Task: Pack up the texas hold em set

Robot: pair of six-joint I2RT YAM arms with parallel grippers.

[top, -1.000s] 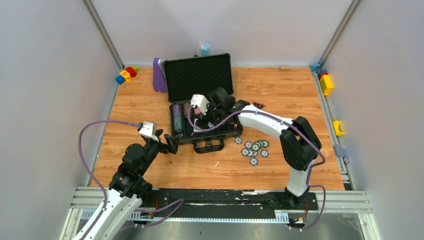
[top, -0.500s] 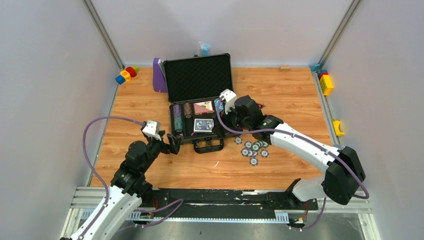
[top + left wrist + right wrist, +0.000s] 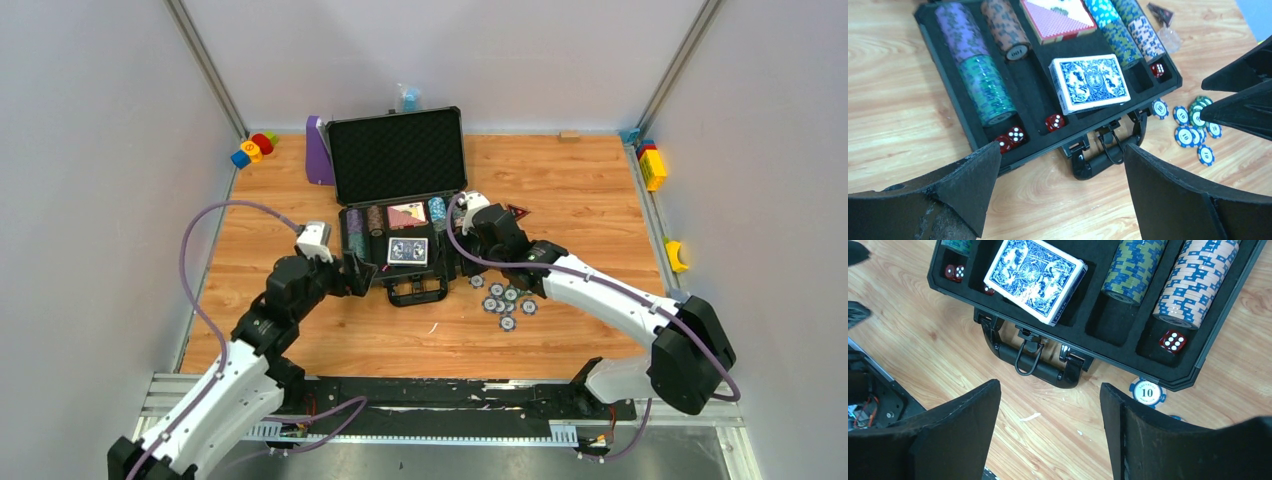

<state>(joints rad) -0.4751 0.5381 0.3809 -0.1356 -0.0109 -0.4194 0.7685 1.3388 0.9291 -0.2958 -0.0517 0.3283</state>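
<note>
The open briefcase (image 3: 398,155) sits at the desk's (image 3: 580,190) far edge, loose chips (image 3: 508,298) beside its right front corner. Left gripper (image 3: 1062,152) and right gripper (image 3: 1049,387) hover spread, seemingly empty.

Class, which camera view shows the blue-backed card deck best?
Left wrist: the blue-backed card deck is whole and sharp. Right wrist shows it larger but cut at the frame's top; top external shows it tiny.
</note>
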